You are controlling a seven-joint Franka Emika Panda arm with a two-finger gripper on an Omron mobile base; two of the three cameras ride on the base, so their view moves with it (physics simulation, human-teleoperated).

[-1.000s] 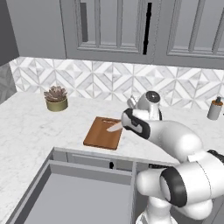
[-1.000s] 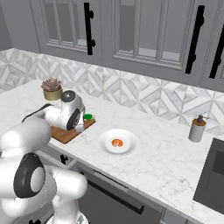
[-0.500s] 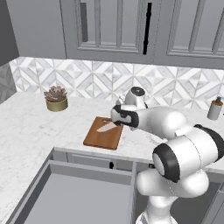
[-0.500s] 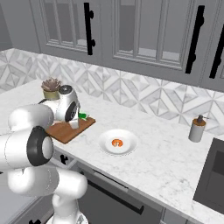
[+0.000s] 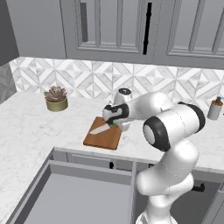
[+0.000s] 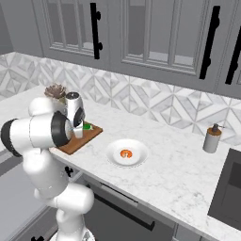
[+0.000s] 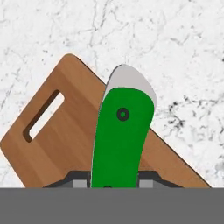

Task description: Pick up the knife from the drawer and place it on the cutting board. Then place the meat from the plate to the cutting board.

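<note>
**Knife held over the cutting board, not yet let go**

The knife (image 7: 122,131) is pinched by its green handle between the two fingers of the pincer (image 5: 114,123), which are pressed tight against the handle's sides. The pale blade (image 5: 100,129) points away from the hand, to the left and down toward the cutting board (image 5: 103,138). In the hand view the handle crosses the board (image 7: 65,127) at an angle, with its pale butt end reaching past the board's edge over the marble bench (image 7: 175,52). I cannot tell for sure if the blade touches the wood or hangs just above it.

I think the knife is carried low and almost flat so that it can be laid down gently, without dropping.

Farther out, the drawer (image 5: 74,197) stands pulled open at the near side, below the bench edge. To the right of the board, the meat (image 6: 125,153) lies on the white plate (image 6: 115,157), apart from the board (image 6: 80,140). This second step is not yet begun.
</note>
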